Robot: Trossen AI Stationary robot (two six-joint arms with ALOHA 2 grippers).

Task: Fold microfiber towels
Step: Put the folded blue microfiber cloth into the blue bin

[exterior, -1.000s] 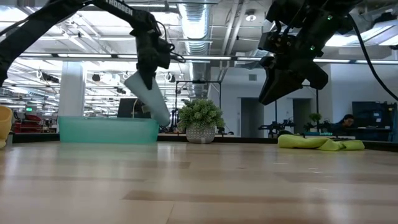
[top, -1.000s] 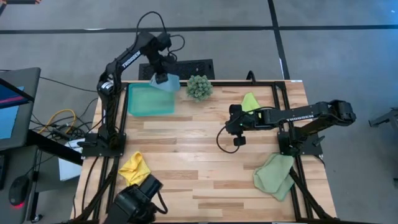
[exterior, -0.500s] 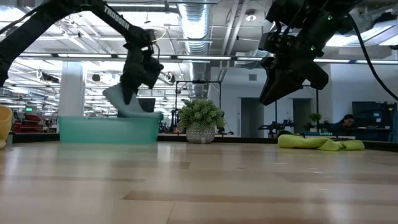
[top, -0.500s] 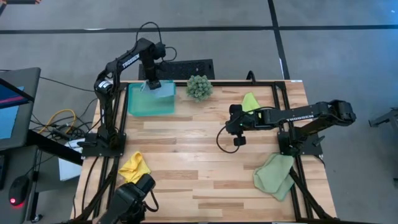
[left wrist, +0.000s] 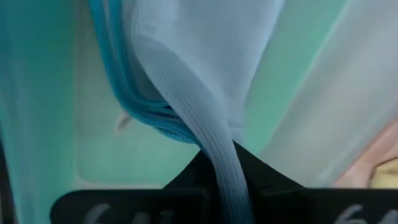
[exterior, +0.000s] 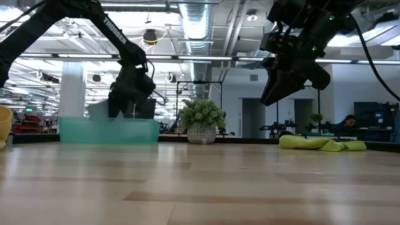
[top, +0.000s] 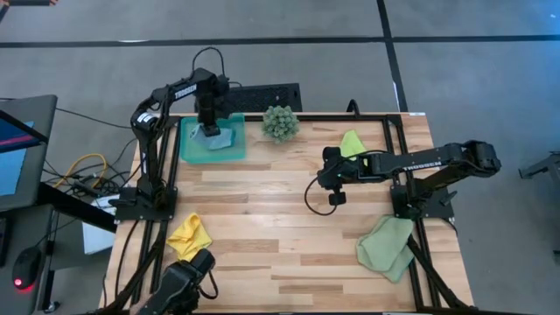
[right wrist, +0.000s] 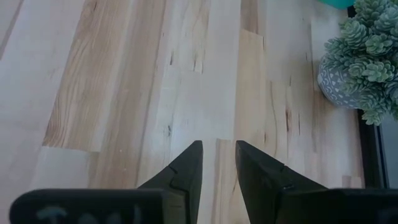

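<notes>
Over teal tray [top: 197,149] | left jaws pinch light blue towel [left wrist: 205,81], tips hidden | right jaws parted, empty

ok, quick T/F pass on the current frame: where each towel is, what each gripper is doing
1. The left gripper is shut on the light blue towel over the teal tray. True.
2. The right gripper is holding the lime green towel. False: its fingers stand slightly apart with nothing between them, above bare wood; the lime green towel lies on the table at the far side, next to the right arm.
3. The yellow towel lies in the tray. False: it lies on the table near the front left corner.
4. The pale sage green towel lies at the front right of the table. True.
5. The spiky plant stands beside the tray at the far edge. True.
</notes>
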